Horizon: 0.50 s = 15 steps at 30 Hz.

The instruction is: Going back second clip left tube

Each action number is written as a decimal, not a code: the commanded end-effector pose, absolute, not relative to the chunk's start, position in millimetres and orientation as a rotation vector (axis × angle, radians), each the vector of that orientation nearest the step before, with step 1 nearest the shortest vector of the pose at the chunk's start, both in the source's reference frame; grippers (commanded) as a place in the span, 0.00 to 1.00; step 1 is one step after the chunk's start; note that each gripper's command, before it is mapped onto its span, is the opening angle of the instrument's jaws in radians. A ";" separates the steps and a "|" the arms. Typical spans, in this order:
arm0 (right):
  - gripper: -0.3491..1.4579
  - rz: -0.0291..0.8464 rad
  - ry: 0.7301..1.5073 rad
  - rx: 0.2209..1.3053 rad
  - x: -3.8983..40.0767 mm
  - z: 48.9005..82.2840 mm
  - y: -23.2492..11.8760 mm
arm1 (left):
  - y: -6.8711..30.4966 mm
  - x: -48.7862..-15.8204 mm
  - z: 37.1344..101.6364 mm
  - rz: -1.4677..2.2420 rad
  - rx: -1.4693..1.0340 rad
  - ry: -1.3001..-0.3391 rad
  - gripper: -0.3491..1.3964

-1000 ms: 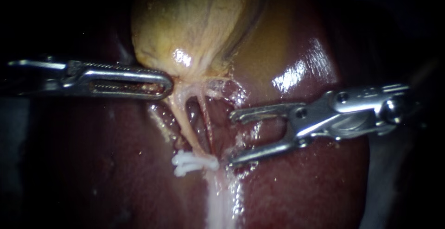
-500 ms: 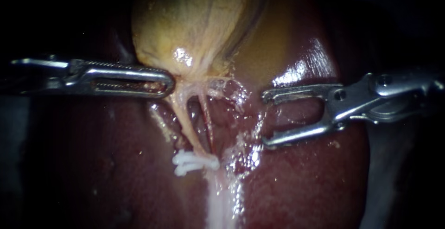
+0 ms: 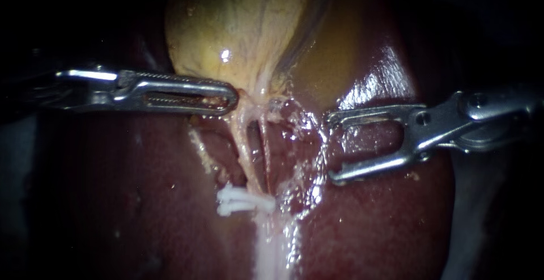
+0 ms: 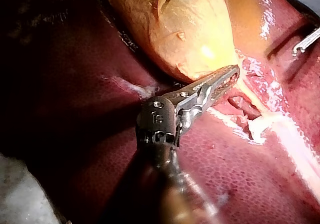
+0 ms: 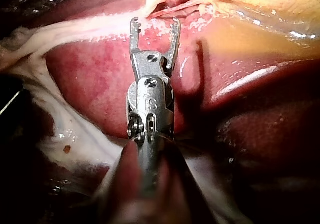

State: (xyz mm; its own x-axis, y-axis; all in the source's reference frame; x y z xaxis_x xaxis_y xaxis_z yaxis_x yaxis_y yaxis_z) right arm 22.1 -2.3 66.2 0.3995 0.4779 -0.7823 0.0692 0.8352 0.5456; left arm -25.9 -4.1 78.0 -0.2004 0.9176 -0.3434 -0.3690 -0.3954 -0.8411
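The left instrument (image 3: 225,96) comes in level across the liver (image 3: 141,200), its tip at the lower end of the yellow gallbladder (image 3: 238,25). Its pincer is clenched on the gallbladder tissue there: the two jaws lie close together, with reddish tissue showing through the slot in the upper one. The left wrist view shows the same hold, with the pincer biting the gallbladder's pale edge.

Two tubes run down from that spot, side by side, with a dark slit between them. The left tube (image 3: 243,149) is the paler and thicker one. The right tube (image 3: 265,155) is thinner and redder. They converge at a white clip (image 3: 243,203), which sits across the lower end of the left tube and sticks out to its left (whether it also catches the right tube I cannot tell).

The right instrument (image 3: 333,148) lies to the right of both tubes, over glistening liver. Its pincer is released, the jaws spread wide with only liver surface showing in the gap. It is clear of the tubes and apart from the clip. In the right wrist view, the clip lies ahead of the spread jaws.
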 end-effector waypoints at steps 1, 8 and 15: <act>0.47 0.276 1.144 0.552 22.2 66.1 -2.3 | -4.2 -26.1 78.1 1.756 -1.083 -0.770 0.00; 0.47 0.276 1.144 0.552 22.2 66.1 -2.3 | -4.4 -26.6 78.3 1.758 -1.084 -0.774 0.00; 0.47 0.271 1.146 0.548 22.2 66.1 -2.3 | -4.4 -26.5 78.4 1.758 -1.084 -0.774 0.00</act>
